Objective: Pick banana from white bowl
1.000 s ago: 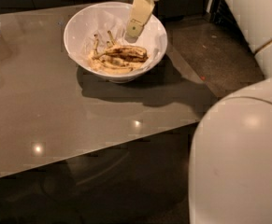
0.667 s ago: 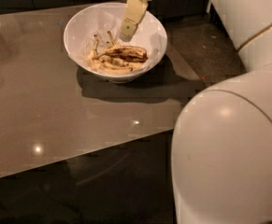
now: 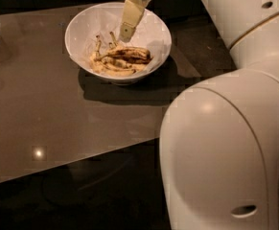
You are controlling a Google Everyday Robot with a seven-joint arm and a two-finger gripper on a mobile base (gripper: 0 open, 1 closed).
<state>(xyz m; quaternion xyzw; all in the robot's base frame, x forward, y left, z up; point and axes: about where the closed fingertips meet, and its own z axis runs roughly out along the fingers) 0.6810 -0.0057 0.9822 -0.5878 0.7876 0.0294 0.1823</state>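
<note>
The gripper point(image 3: 125, 32) has moved inward from one o'clock of the white bowl point(image 3: 154, 32) and now hangs just above the banana point(image 3: 129, 54). I cannot tell if it is open or closed. The grasp seems close.

The gripper point(image 3: 125, 34), down in the white bowl point(image 3: 156, 28) just above the banana point(image 3: 130, 54), looks like smooth cream plastic. The white bowl is smooth and a little shiny. The banana skin is dull, and the brown counter point(image 3: 57, 119) is glossy.
</note>
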